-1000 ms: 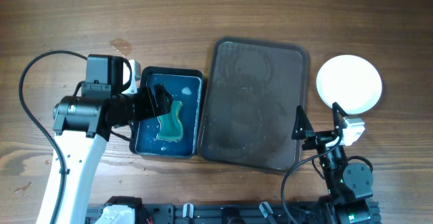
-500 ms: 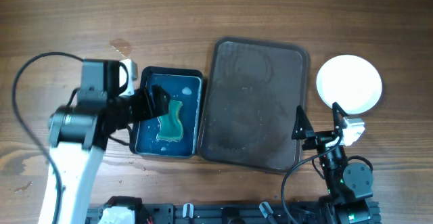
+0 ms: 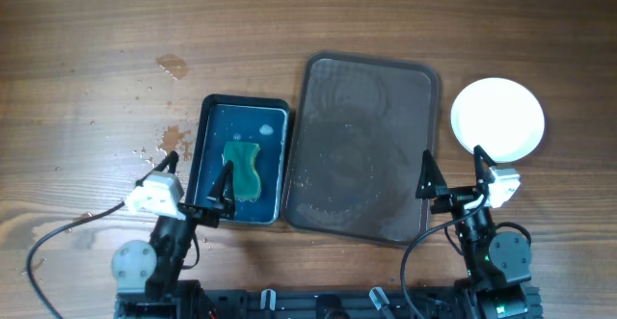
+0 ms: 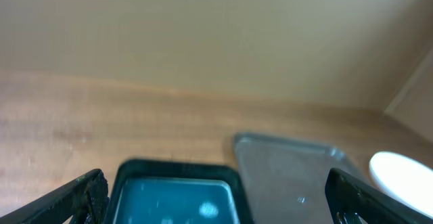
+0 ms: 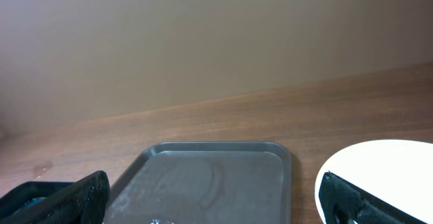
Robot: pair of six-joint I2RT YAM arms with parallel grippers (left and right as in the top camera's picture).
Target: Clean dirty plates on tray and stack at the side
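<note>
Left gripper: fingers spread wide, empty.
Right gripper: fingers spread wide, empty.
Plates: one white disc from above, count indeterminable; on the table ahead of the right gripper's right finger.
Tray: wet, ahead of the right gripper's left finger.
Basin: ahead of the left gripper's fingers, green sponge inside.

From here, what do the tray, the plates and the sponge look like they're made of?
Tray: probably plastic, going by the dark matte surface with wet streaks and the moulded, rounded rim.
Plates: smooth, plain white. They could be ceramic or melamine; the look leaves it open.
Sponge: soft green foam, judging by its bent, wavy outline, lying in the basin.
</note>
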